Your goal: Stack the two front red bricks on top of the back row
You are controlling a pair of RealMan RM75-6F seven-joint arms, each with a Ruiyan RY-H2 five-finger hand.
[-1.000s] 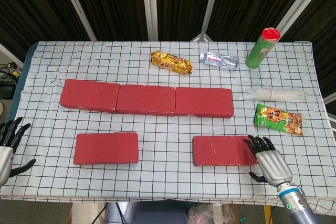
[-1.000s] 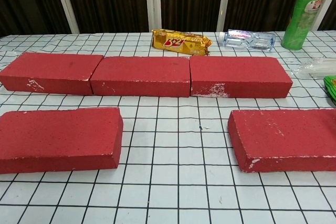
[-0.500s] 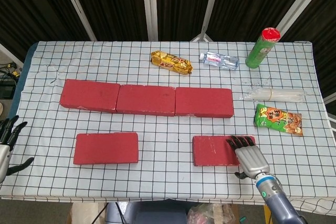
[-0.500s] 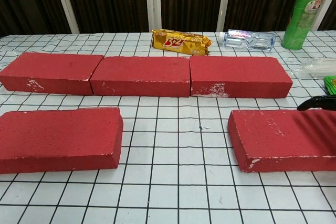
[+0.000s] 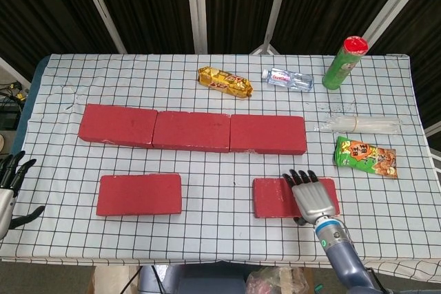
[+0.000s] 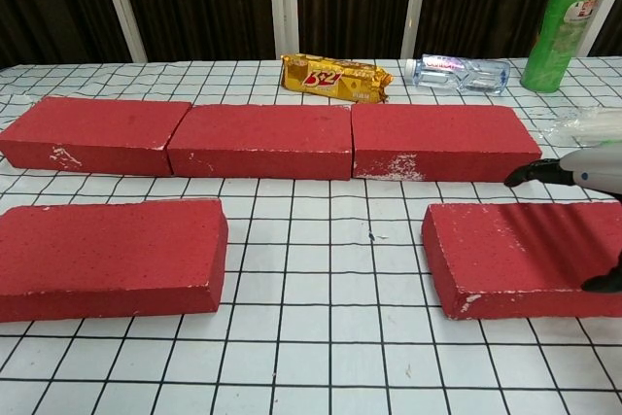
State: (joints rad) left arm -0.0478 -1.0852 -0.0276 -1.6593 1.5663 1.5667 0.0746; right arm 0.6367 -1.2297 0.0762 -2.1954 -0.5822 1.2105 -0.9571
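Right hand (image 5: 311, 196) spread flat over front right brick (image 5: 275, 197), fingers apart, nothing clasped.

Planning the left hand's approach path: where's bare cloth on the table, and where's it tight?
Bare checked tablecloth: the aisle between the front-left red brick and the front-right red brick, the strip separating both from the back row of three red bricks, and the far-left corner. Crowded: the back centre and far right, with the yellow snack pack, clear bottle, green can, green snack bag.
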